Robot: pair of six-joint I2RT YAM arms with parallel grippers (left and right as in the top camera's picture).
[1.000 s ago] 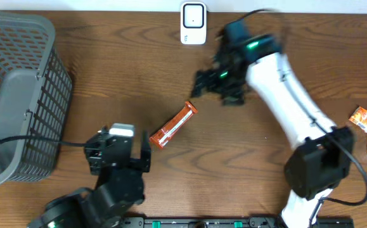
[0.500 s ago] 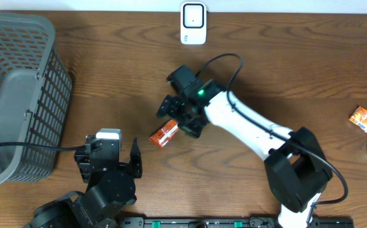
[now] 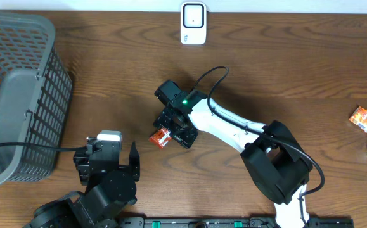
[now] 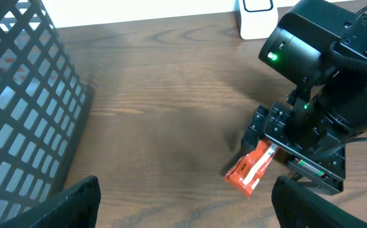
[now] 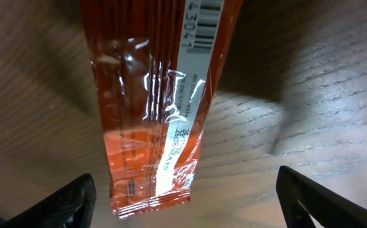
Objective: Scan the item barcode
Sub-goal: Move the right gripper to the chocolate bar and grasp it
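The scan looks unstarted: the orange wrapper [image 3: 161, 136] lies flat on the table [image 3: 297, 63], well below and slightly left of the scanner [image 3: 193, 23], with its barcode [image 5: 205, 25] facing up. Gripping, lifting and presenting it are all left to do. Of the 2 claws, the left claw [image 4: 186, 183], far below-left of the scanner, gapes wide and empty. The right claw [image 5: 184, 177] straddles the wrapper, jaws wide apart, gripping nothing.
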